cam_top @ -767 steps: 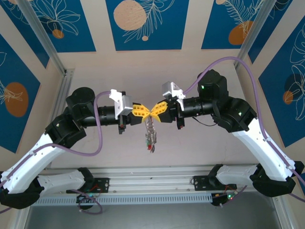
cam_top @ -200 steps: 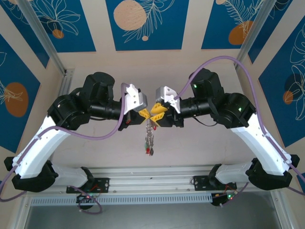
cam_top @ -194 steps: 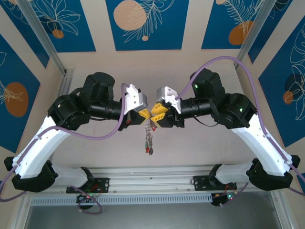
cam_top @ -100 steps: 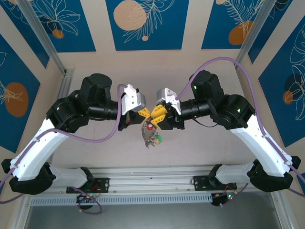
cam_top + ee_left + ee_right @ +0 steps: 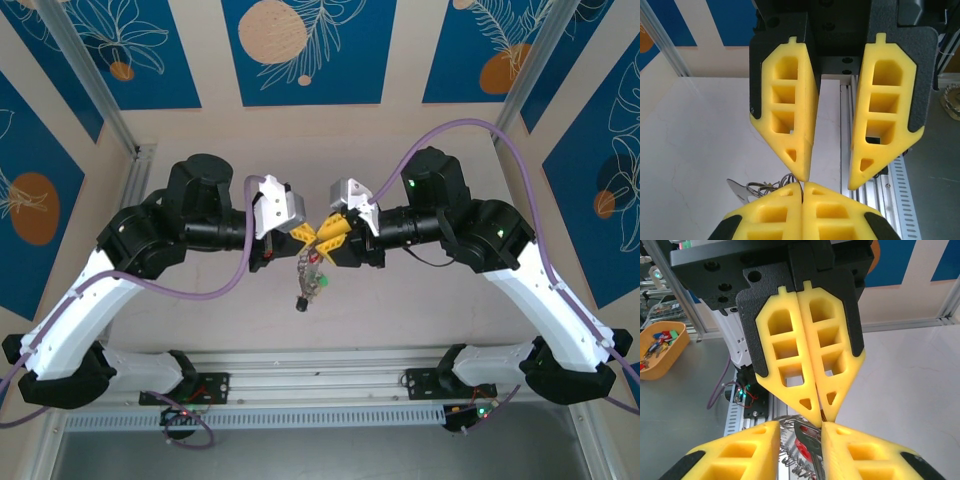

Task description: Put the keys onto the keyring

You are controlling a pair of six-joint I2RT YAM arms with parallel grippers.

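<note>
Left claw (image 5: 819,418) tight on keys (image 5: 310,281)

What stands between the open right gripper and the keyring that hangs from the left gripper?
Nothing visible does. In the right wrist view the keyring hangs from the shut left gripper and passes between the open fingers of the right gripper, with a red key beside it.
</note>
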